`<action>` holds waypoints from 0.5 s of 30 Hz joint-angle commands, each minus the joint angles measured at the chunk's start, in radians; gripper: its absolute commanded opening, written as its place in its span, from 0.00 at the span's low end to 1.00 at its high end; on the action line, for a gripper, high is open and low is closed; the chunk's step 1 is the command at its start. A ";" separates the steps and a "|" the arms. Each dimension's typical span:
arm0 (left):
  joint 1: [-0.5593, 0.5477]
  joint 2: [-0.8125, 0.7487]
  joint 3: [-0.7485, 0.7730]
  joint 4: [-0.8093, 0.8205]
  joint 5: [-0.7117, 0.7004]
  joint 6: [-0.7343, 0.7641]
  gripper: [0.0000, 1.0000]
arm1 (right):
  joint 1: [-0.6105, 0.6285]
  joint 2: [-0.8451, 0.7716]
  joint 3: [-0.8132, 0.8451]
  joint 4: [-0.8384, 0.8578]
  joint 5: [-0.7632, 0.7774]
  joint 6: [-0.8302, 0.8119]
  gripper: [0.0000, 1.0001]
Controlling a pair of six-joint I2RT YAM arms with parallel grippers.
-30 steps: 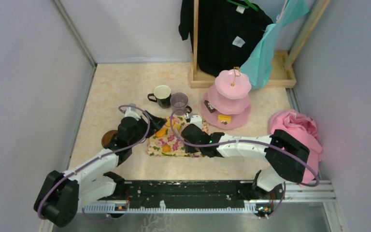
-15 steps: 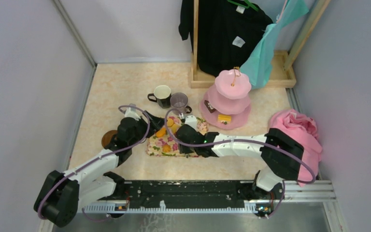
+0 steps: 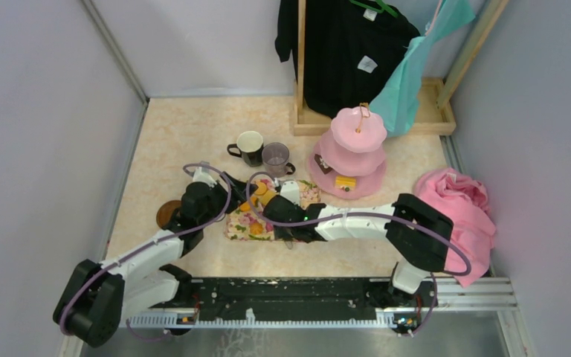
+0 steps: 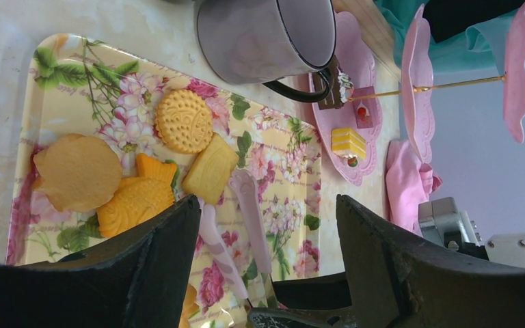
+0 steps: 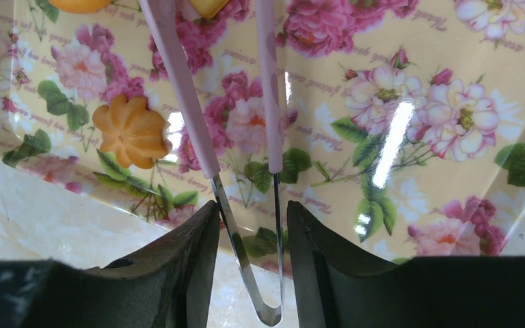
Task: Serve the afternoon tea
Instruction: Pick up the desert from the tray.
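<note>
The flower-patterned tray (image 3: 249, 225) carries several orange and yellow snacks (image 3: 260, 195). My right gripper (image 5: 251, 208) is part open around the metal bend of pink-tipped tongs (image 5: 178, 89). The tongs' arms reach over the tray towards a square yellow snack (image 4: 210, 169), past an orange flower-shaped snack (image 5: 131, 130). Open and empty, my left gripper (image 4: 268, 205) hovers over the tray's left part, close above the tongs (image 4: 249, 212). The black mug (image 3: 250, 146) and the smoky mug (image 3: 275, 158) stand behind the tray. To the right, the pink three-tier stand (image 3: 353, 149) holds a yellow cake (image 3: 346, 182). A brown coaster (image 3: 167, 212) lies at the left.
A crumpled pink cloth (image 3: 453, 201) lies at the right edge. A wooden clothes rack (image 3: 357, 44) with dark and teal garments stands at the back. Grey walls close in on both sides.
My right gripper has moved left over the tray with the tongs, and the tongs' arms stand slightly wider apart. The left arm has stayed put.
</note>
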 commanded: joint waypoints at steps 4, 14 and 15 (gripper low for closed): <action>0.005 0.007 -0.007 0.047 0.018 -0.007 0.78 | 0.010 0.036 0.046 -0.011 0.050 0.007 0.43; 0.005 0.014 -0.014 0.056 0.019 -0.008 0.78 | 0.011 0.113 0.098 -0.027 0.062 -0.006 0.45; 0.006 0.014 -0.016 0.058 0.017 -0.008 0.78 | 0.010 0.122 0.102 -0.030 0.067 -0.006 0.45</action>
